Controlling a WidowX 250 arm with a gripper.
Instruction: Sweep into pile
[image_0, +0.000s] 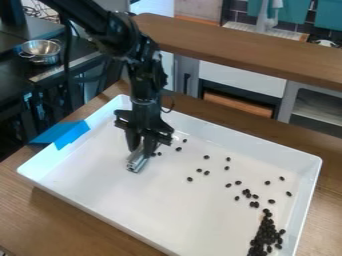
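Far left: metal bowl (41, 49) upright on a dark counter (12, 82), contents not clear. Blue tape (63, 134) laps over the left rim of the white tray (133, 202), which sits on the wooden table (50, 215). Gripper (141, 149) points down into the tray's left half, pinching a silver bar (137, 162) between its fingers; bar tilted, lower end near the tray floor. A few beans lie just beside the bar, to its right, near the fingers. Loose beans (206, 173) are scattered across the middle and right. Densest pile (264, 235): near right corner, beside the wall. Behind the tray, a wooden ledge (234, 47) runs rightward above an open shelf (320, 107).
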